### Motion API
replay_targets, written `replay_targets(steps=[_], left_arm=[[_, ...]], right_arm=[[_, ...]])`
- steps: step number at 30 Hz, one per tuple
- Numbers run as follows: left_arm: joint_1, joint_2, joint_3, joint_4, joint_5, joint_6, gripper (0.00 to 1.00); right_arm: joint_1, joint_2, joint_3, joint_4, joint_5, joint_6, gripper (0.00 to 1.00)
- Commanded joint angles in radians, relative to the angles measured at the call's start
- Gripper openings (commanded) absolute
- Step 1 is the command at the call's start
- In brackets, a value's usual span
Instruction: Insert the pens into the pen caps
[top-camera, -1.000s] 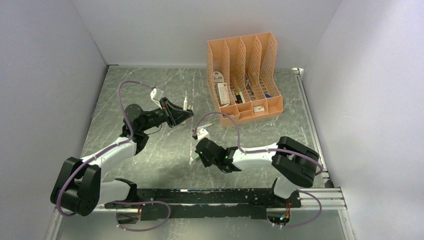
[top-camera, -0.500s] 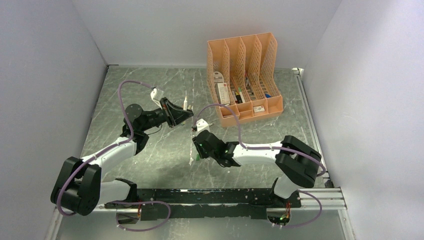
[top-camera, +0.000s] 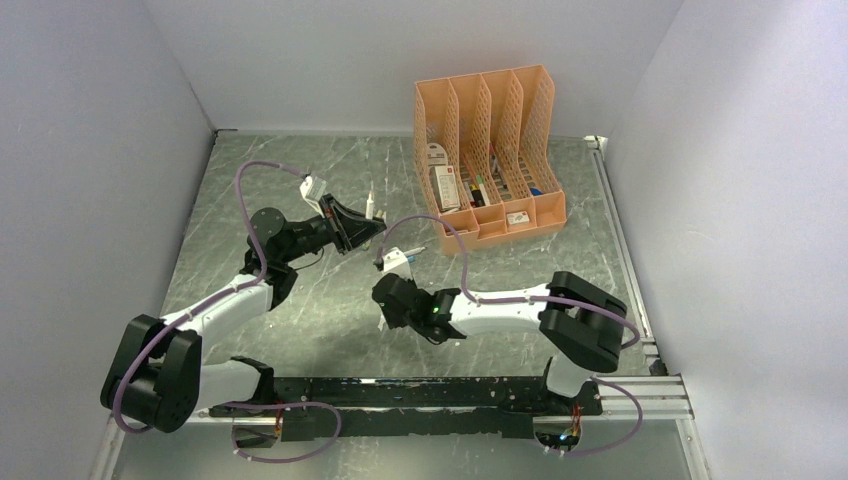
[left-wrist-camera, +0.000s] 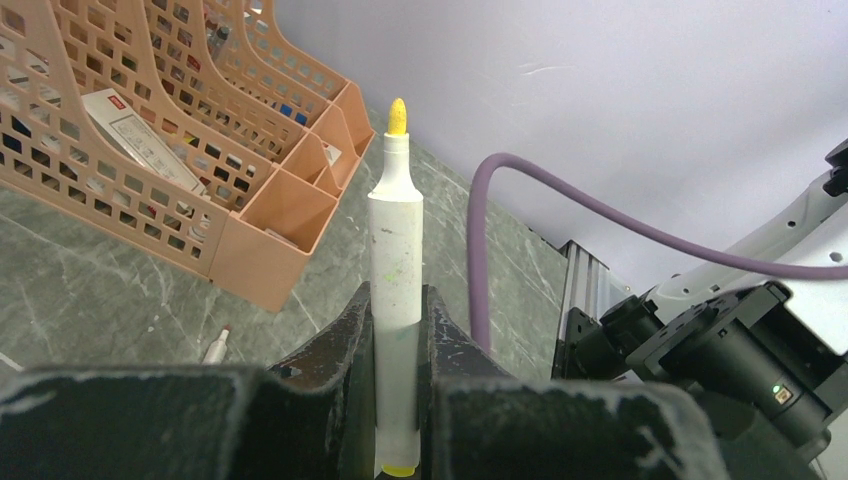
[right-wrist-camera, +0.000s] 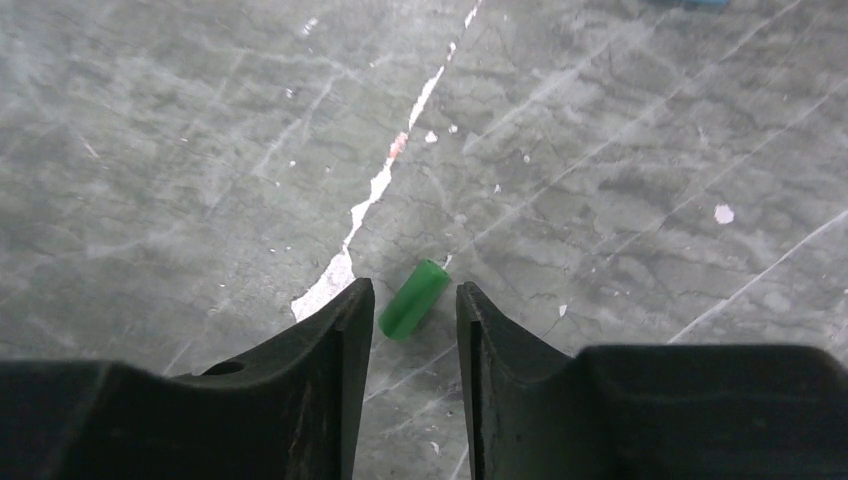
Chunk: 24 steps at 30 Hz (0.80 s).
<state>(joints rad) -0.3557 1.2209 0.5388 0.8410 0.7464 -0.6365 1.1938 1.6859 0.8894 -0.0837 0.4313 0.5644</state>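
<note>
Right wrist view: the right gripper (right-wrist-camera: 411, 292) has its jaws a little apart; the green cap (right-wrist-camera: 413, 298) lies on the table (right-wrist-camera: 600, 150) right between them, not yet pinched, its long side slanting away rightward; in the left wrist view, the left gripper (left-wrist-camera: 397, 300) squeezes a pen (left-wrist-camera: 394, 240), yellow tip out.

The top camera looks down from high behind the near edge over the whole table (top-camera: 330, 170); the left wrist camera faces past the left claw (left-wrist-camera: 398, 300) toward the organiser (left-wrist-camera: 200, 200), also seen from above; the right wrist camera hangs close over the table.
</note>
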Motion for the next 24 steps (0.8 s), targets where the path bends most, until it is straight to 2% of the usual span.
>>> replay_targets(steps=[1, 6, 14, 19, 24], left_arm=[[0.003, -0.020, -0.015, -0.007, -0.018, 0.018, 0.07], [0.003, -0.026, -0.017, -0.013, -0.021, 0.023, 0.07], [0.003, -0.023, -0.019, -0.014, -0.019, 0.021, 0.07], [0.004, -0.023, -0.021, -0.003, -0.032, 0.002, 0.07], [0.013, 0.003, -0.008, 0.032, -0.023, -0.048, 0.07]], right_arm=[[0.007, 0.040, 0.033, -0.072, 0.042, 0.077, 0.35], [0.007, 0.055, 0.044, -0.102, 0.050, 0.091, 0.31], [0.007, 0.040, 0.026, -0.067, 0.029, 0.072, 0.01], [0.006, -0.065, -0.030, -0.020, 0.054, 0.042, 0.00], [0.002, -0.258, -0.100, 0.001, 0.154, 0.005, 0.00]])
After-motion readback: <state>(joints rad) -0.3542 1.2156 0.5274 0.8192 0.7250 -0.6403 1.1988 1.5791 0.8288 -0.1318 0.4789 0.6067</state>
